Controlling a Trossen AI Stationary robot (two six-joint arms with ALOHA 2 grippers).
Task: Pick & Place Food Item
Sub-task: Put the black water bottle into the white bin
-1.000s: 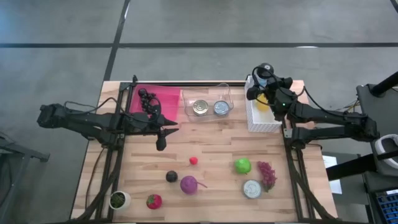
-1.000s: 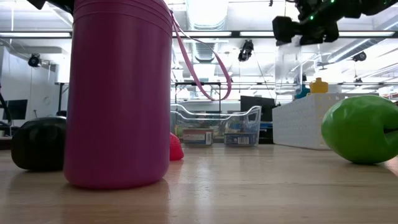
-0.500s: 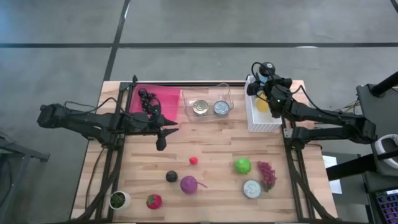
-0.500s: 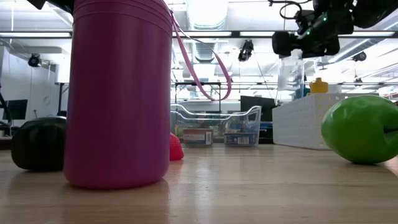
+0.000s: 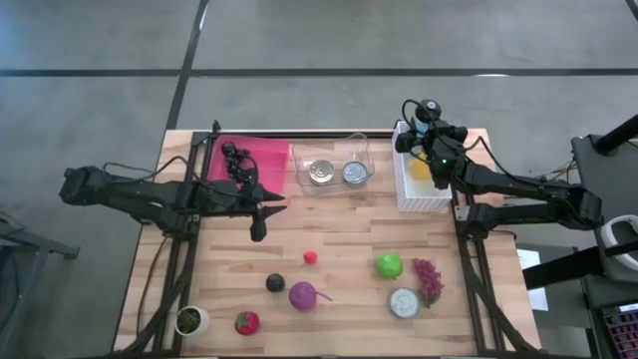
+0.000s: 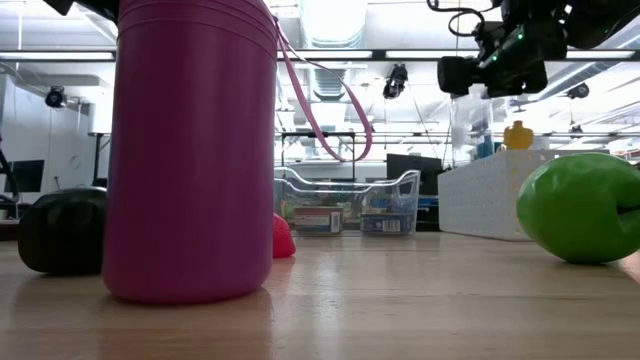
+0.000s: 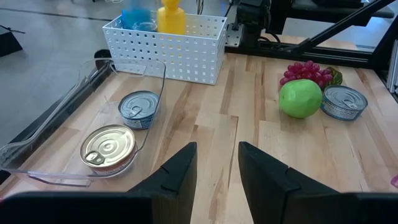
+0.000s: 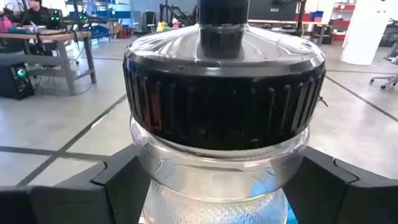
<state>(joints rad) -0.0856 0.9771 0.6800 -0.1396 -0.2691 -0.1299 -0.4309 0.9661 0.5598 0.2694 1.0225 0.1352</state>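
Observation:
A clear bottle with a black ribbed cap [image 8: 224, 93] fills the right wrist view. It stands upright in the far end of the white perforated basket [image 5: 427, 199] at the table's far right. My right gripper [image 5: 424, 132] holds it from the side. A yellow bottle [image 5: 421, 170] stands in the same basket and shows in the low view [image 6: 517, 135]. My left gripper [image 5: 261, 224] hovers open over the table's middle left, touching nothing. Its fingers [image 7: 180, 177] point toward the basket [image 7: 165, 46]. My right gripper pinches the clear bottle at its neck [image 8: 217, 163], just under the black cap, with one finger [image 8: 118, 183] on each side. It comes from the side. The bottle stays upright with its blue-tinted lower part [image 7: 137, 15] inside the basket; whether its base rests there is hidden.
A clear bin [image 5: 334, 170] with two cans sits at the far middle, beside a pink tray [image 5: 269, 155]. A green apple [image 5: 389, 264], grapes [image 5: 429, 279], a can [image 5: 404, 301], a purple vegetable [image 5: 302, 295], a dark fruit [image 5: 275, 283] and a strawberry [image 5: 246, 322] lie toward the near edge.
My right gripper has shifted a little toward the table's far edge over the white basket, carrying the clear bottle with it. The yellow bottle behind it now shows more fully in the low view.

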